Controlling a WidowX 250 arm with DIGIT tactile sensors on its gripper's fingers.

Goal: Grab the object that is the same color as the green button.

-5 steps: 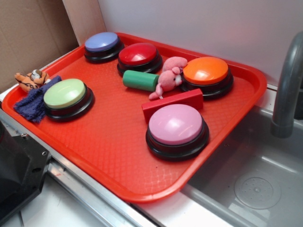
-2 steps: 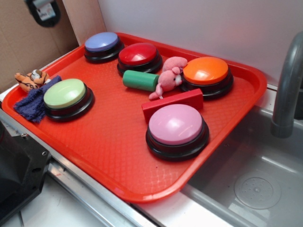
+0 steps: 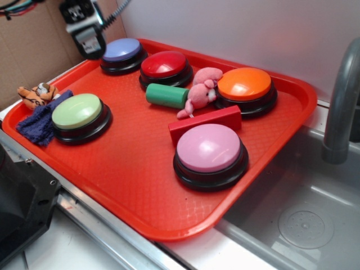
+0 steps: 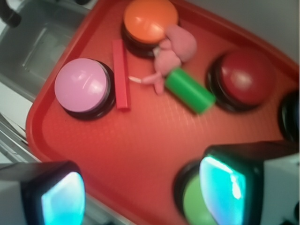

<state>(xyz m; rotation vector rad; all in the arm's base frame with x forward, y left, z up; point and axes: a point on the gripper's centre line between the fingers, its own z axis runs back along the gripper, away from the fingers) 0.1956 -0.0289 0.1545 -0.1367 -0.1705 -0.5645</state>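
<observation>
The object, a dark green cylinder [image 3: 167, 95], lies on its side in the middle of the red tray [image 3: 129, 169], between the red button and a pink plush toy. In the wrist view the cylinder [image 4: 190, 91] is ahead of the jaws, right of centre. The green button [image 3: 77, 111] stands at the tray's left side, and in the wrist view this button [image 4: 196, 207] is partly hidden behind the right finger. My gripper [image 3: 89, 40] hangs high at the back left, near the blue-purple button, well away from the cylinder. My gripper [image 4: 143, 194] is open, with the tray and part of the green button showing between its fingers.
On the tray stand a blue-purple button [image 3: 121, 50], red button [image 3: 164, 64], orange button [image 3: 244, 84] and pink button [image 3: 209, 149], with a red block [image 3: 205, 124] and pink plush toy [image 3: 201, 93]. A blue cloth [image 3: 42, 121] and tiger toy [image 3: 36, 95] lie left. Sink [image 3: 304, 219] and faucet [image 3: 340, 101] are right.
The gripper has come into the exterior view from the upper left and moved down and right toward the blue-purple button. Nothing on the tray has moved.
</observation>
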